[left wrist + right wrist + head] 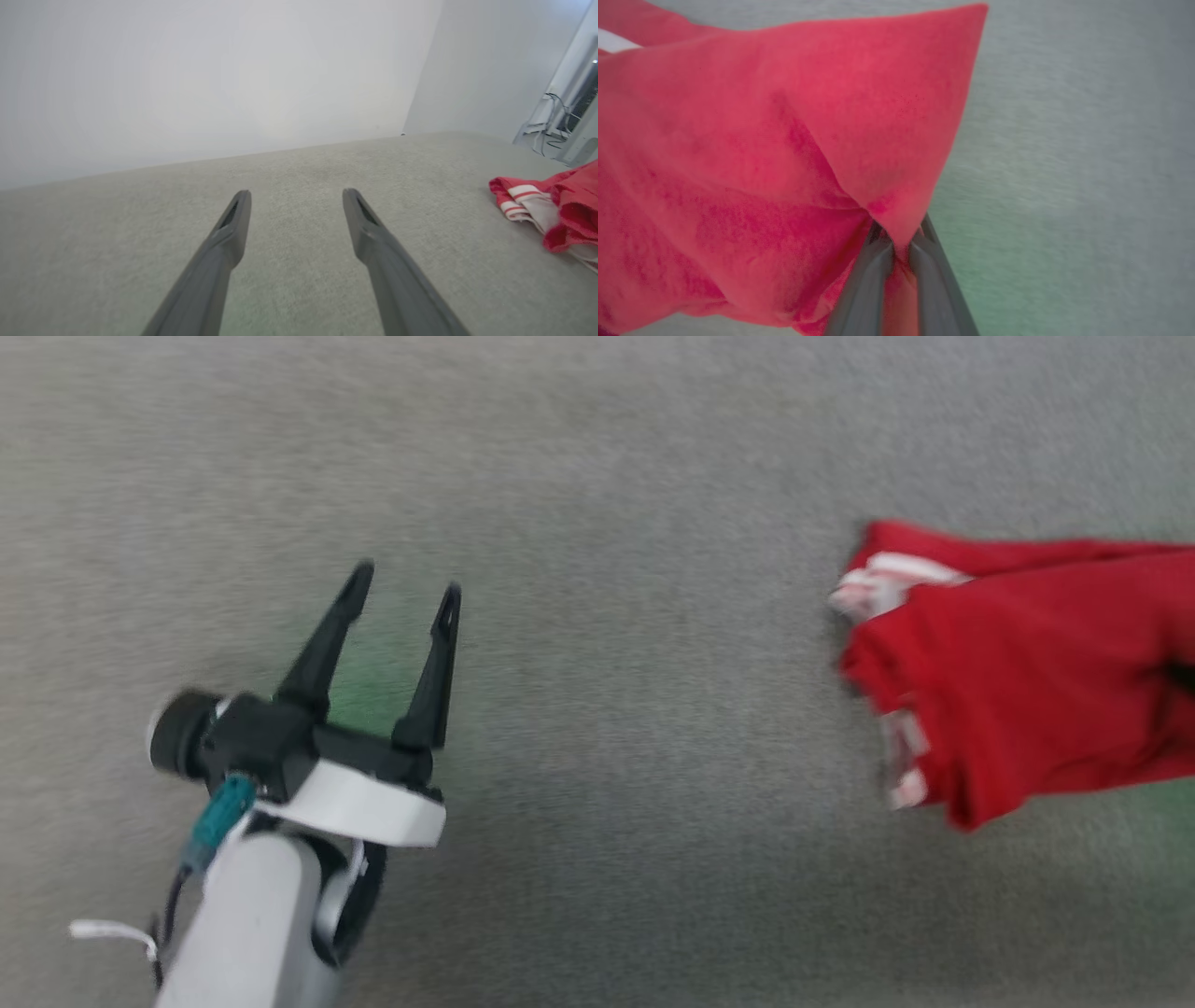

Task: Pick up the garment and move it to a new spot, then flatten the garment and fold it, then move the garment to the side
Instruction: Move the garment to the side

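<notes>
Right claw (901, 235) pinching garment (738, 140) fold, clear from wrist view; left claw (406, 581) spread wide, empty.

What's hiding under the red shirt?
Grey surface shows all around the garment. Jaws of the right gripper are shut on a fold. Anything beneath the bunched cloth is covered.

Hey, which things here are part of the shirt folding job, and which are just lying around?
Part of the job:
red soft-fabric shirt with white striped bands
right tool, shut on the shirt's fabric
left tool, open, apart from the shirt
grey carpeted surface

Just lying about:
pale equipment with dark cables
</notes>
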Robot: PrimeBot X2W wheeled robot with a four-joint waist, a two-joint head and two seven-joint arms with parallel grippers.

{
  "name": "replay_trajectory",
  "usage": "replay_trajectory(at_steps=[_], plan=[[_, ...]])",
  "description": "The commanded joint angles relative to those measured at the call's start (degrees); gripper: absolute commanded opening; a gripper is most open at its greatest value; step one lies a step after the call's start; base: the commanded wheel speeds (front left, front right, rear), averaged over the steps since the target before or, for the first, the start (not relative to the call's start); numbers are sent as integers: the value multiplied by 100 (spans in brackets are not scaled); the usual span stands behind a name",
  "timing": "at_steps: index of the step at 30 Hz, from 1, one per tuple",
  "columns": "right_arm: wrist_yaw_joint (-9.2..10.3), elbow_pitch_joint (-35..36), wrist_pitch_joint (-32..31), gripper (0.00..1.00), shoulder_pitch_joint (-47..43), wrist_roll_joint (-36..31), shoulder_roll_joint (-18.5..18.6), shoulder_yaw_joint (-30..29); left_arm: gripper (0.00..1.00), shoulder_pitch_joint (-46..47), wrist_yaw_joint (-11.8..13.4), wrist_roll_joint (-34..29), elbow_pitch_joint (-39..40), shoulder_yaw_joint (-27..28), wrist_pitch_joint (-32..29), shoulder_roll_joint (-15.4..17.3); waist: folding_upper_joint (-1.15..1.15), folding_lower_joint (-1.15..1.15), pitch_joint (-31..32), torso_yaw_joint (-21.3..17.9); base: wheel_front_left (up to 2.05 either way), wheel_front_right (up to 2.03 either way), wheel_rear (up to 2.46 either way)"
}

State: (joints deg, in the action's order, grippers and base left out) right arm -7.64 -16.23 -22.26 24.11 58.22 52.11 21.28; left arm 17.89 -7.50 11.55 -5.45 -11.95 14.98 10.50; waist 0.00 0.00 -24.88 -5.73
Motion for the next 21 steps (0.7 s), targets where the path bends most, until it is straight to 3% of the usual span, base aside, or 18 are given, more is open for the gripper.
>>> replay_trajectory(at_steps=[1,11,21], plan=[[29,-70,81,0,65,24,27,-56,100,146,6,-65,18,-34,26,81,0,0,-273,-287,0,0,0],[18,-1357,826,0,945,153,303,-508,100,2009,6,-122,22,-812,26,692,0,0,-1360,-740,0,0,0],[17,-3228,1393,0,2411,-123,274,-676,100,3930,6,-155,-92,-1423,26,588,0,0,-2136,-715,0,0,0]])
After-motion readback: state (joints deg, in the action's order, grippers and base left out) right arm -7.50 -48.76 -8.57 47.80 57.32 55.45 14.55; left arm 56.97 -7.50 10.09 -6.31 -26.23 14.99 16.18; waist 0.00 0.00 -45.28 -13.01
